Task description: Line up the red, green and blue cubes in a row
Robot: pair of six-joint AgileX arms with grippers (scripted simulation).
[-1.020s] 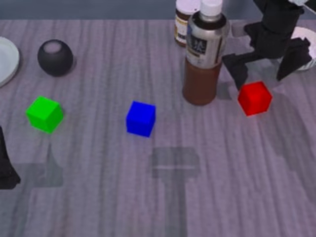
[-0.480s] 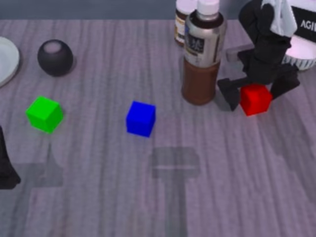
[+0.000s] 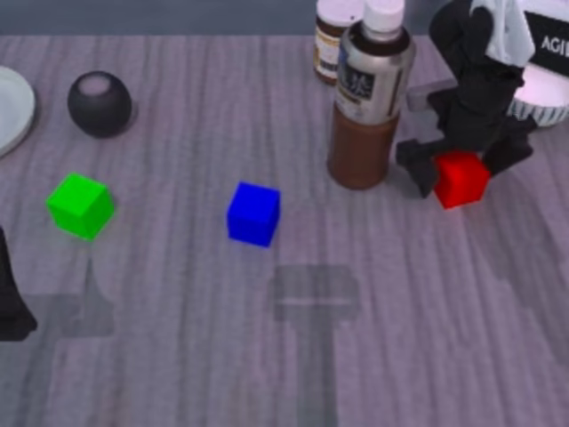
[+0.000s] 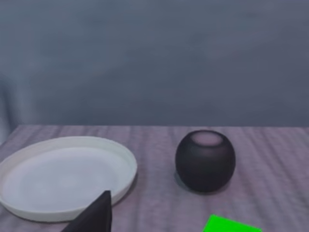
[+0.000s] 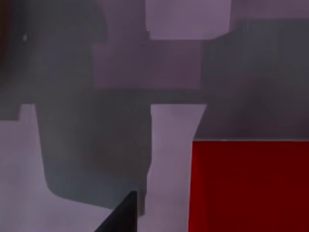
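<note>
The red cube [image 3: 462, 181] sits on the table to the right of the brown bottle [image 3: 364, 133]. My right gripper [image 3: 464, 165] is lowered over the cube, open, one finger on each side. In the right wrist view, bare table shows between one dark fingertip [image 5: 123, 215] and the red cube [image 5: 248, 186]. The blue cube [image 3: 253, 213] lies near the middle and the green cube [image 3: 80, 205] at the left, both untouched. My left gripper [image 3: 11, 307] is parked at the left edge, open; its wrist view shows the green cube's [image 4: 231, 225] top.
A tall brown bottle stands just left of the right gripper, with a small jar [image 3: 333, 36] behind it. A black round pot [image 3: 100, 104] and a white plate [image 3: 11, 107] are at the back left. A white object [image 3: 544, 98] sits behind the right arm.
The right gripper came down from behind the red cube and now straddles it, and its fingers have drawn slightly closer to it. The cubes and the left arm have not moved.
</note>
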